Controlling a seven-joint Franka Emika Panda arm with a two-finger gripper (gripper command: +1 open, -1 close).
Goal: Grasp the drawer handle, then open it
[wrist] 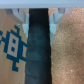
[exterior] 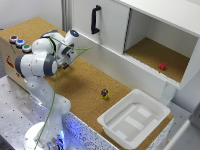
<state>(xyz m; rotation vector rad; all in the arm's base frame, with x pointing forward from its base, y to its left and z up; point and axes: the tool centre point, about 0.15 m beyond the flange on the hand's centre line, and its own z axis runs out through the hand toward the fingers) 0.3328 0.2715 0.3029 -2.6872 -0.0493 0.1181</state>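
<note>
Drawer handle reached: the thick dark bar handle [exterior: 95, 19] sits between the fingers. Robot's hand [exterior: 64, 56] is at it, low over the cork-topped table [exterior: 85, 82], by the cardboard box [exterior: 11, 56]. Fingers appear spread around the handle, against both its sides. Approach is done; the pull remains.

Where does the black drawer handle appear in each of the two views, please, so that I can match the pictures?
Exterior view: the drawer handle is at the gripper by the box, at the left, hidden by the arm.
Wrist view: the handle is the dark band down the middle, between the fingers; cork and a blue-patterned cardboard box fill the rest of the picture.
Shared landmark: the cork surface, also in the wrist view.
</note>
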